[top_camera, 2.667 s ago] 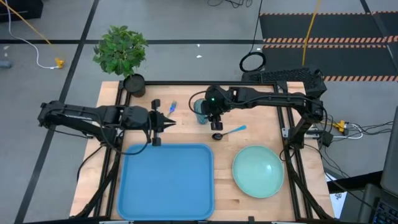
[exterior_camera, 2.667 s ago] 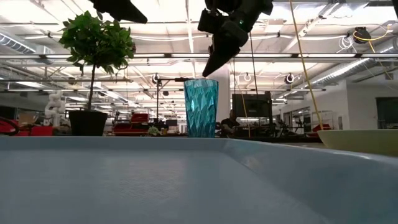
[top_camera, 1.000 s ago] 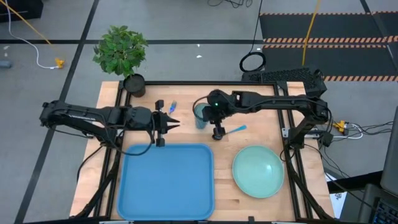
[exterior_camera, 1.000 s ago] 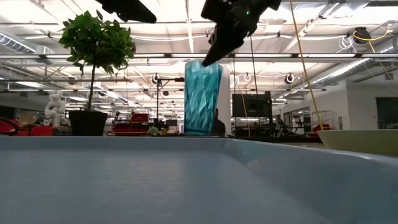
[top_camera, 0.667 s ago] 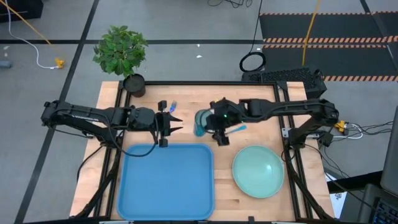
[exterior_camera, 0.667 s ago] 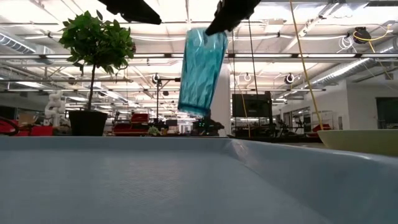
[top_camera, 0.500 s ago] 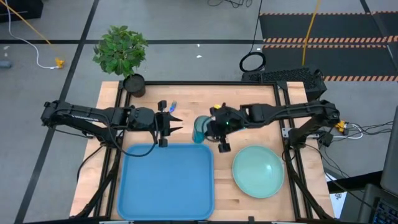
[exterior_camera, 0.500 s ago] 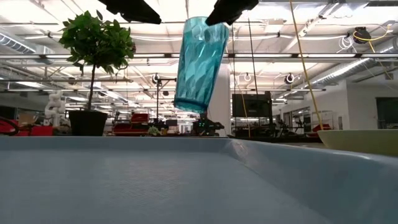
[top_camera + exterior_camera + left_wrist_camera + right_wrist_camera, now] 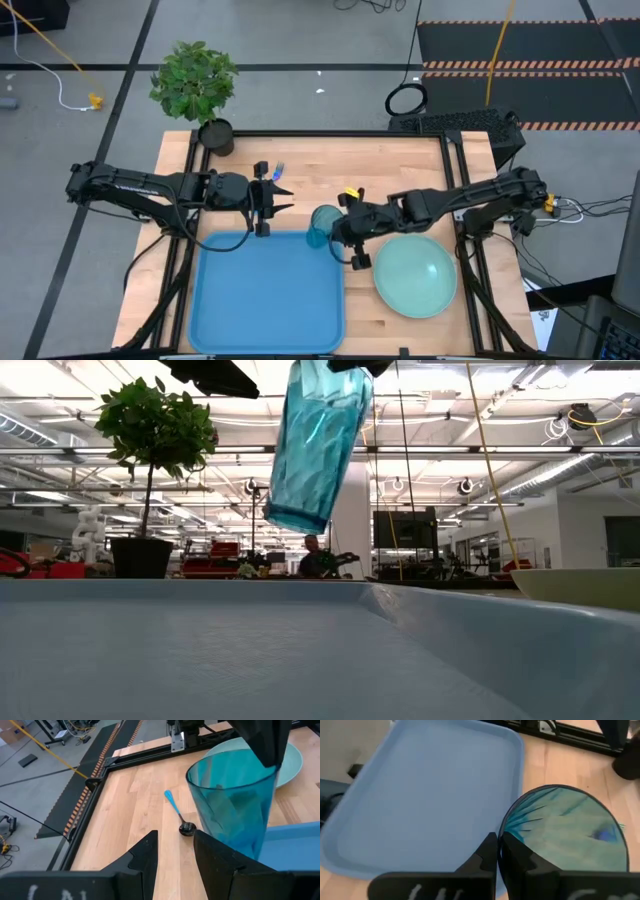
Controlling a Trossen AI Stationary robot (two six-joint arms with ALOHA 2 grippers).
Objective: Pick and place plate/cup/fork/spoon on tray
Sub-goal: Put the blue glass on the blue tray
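Observation:
My right gripper (image 9: 334,228) is shut on the teal cup (image 9: 315,445), which hangs over the far right corner of the blue tray (image 9: 268,295). My left gripper (image 9: 175,851) stands open above the table just beyond the tray's far edge, holding nothing. The pale green plate (image 9: 415,272) lies flat on the table to the right of the tray. The spoon (image 9: 177,815) lies flat on the wood beyond the cup; in the high view my right arm hides it. The fork (image 9: 278,170) lies on the table just past my left gripper. My right gripper pinches the cup's rim (image 9: 502,831) at one spot, one finger inside the cup and one outside. The fingers come from the right, slanting down. The cup is lifted clear and hangs tilted below them, mouth up, its base (image 9: 290,518) swung aside above the tray.
A potted plant (image 9: 195,85) stands at the table's far left corner. Black frame rails (image 9: 330,133) run along the table's edges. Bare wood shows between the tray's far edge and the far rail.
My right gripper has lifted the cup off the table and carried it toward the near edge, to the tray's far right corner; the cup has tipped from upright to a slant. My left gripper has spread its fingers a little wider.

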